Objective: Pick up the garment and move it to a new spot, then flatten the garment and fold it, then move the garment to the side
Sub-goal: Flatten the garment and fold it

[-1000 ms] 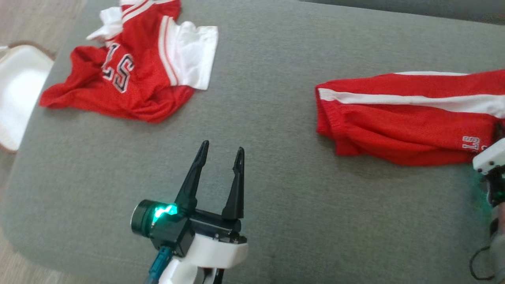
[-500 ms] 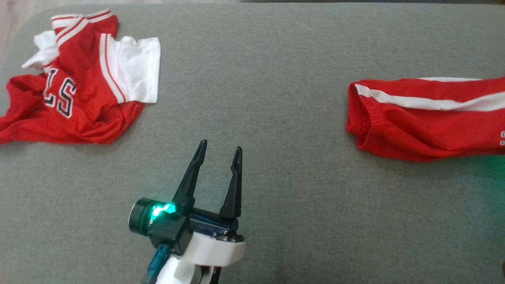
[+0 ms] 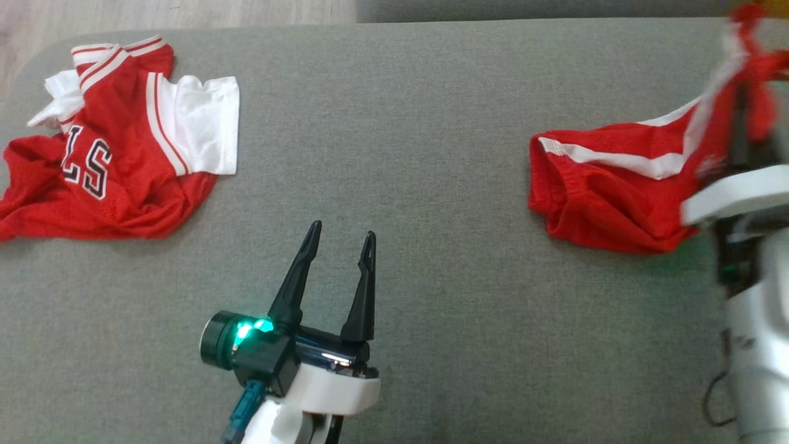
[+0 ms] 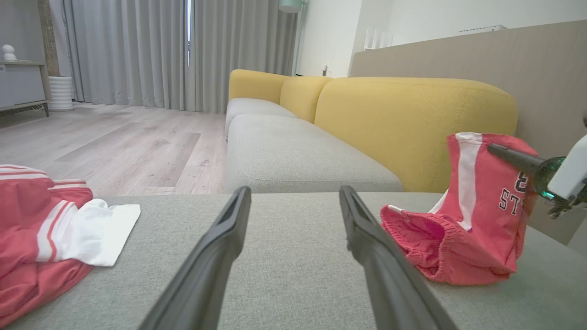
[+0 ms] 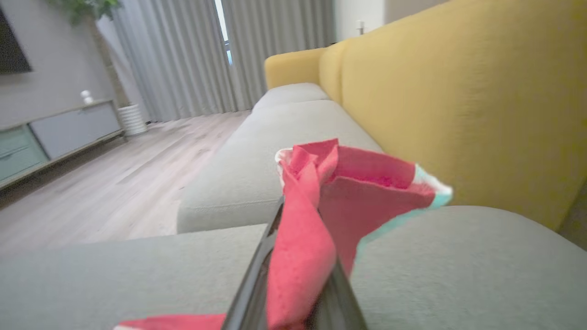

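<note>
On the right of the grey cushion point(image 3: 431, 154), mid-fold: red shorts point(image 3: 604, 203) pinched at one end in the right tool point(image 4: 500, 152), other end resting on the cushion, left tool point(image 3: 343, 231) spread and empty; next, probably laying the raised end over the other and letting go

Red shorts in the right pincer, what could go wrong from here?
1. The right pincer pinches only a bunched edge of the red shorts, so the mesh might slip free mid-fold.
2. Their other end lies on the grey cushion; dragging could crumple it, making folding harder.
3. The open left pincer hovers over the cushion's middle, and trailing cloth may snag on it.
</note>
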Robot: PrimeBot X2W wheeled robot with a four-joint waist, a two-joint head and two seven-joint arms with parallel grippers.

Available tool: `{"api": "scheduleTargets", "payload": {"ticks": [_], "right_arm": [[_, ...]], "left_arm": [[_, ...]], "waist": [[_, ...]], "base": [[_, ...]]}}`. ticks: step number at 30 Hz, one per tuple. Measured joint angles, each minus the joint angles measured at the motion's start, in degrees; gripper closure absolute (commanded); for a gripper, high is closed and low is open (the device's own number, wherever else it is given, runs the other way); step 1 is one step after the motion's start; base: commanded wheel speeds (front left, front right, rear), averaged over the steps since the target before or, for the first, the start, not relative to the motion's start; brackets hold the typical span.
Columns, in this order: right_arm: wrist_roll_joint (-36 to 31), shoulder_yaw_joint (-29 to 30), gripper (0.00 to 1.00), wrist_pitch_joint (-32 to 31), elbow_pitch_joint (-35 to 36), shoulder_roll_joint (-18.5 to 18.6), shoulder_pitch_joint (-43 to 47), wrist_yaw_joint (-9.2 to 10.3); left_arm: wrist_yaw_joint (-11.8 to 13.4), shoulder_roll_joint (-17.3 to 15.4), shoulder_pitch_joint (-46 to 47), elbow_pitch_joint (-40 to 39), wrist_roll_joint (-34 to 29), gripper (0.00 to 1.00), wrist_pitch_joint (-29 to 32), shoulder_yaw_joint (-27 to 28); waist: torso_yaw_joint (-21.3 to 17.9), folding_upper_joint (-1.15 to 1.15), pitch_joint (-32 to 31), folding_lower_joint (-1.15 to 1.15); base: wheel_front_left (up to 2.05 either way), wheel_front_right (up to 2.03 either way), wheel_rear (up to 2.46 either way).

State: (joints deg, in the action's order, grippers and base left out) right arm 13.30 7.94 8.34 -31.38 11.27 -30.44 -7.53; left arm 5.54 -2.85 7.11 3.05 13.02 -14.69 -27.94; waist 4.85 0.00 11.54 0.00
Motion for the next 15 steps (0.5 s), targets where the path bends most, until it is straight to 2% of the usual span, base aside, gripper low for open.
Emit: {"api": "scheduleTargets", "payload": {"ticks": [7, 10, 14, 15], "right_arm": [[-4.60, -14.24, 1.00, -2.46, 5.83, -2.88, 4.24, 0.00], [-5.39, -18.96, 1.00, -3.37, 5.10, -3.63, 6.42, 0.00], [-5.22, -22.03, 1.00, -3.22, 1.00, -4.13, 9.12, 0.00], [-5.16, -22.51, 0.81, -2.92, -0.27, -4.23, 9.32, 0.00]], "left_arm": [[-0.07, -0.01, -0.08, 0.44, 0.53, 0.00, 0.00, -0.24], [-0.05, -0.01, -0.06, 0.48, 0.64, 0.00, 0.00, -0.40], [-0.02, -0.01, -0.05, 0.51, 1.15, 0.00, 0.00, -0.60], [-0.01, -0.01, -0.05, 0.52, 1.20, 0.00, 0.00, -0.67]], "waist": [[1.43, 0.00, 0.16, 0.00], [2.37, 0.00, 0.59, 0.00], [3.47, 0.00, 0.97, 0.00], [3.66, 0.00, 0.98, 0.00]], "base": [[0.00, 0.00, 0.00], [0.00, 0.00, 0.00], [0.00, 0.00, 0.00], [0.00, 0.00, 0.00]]}}
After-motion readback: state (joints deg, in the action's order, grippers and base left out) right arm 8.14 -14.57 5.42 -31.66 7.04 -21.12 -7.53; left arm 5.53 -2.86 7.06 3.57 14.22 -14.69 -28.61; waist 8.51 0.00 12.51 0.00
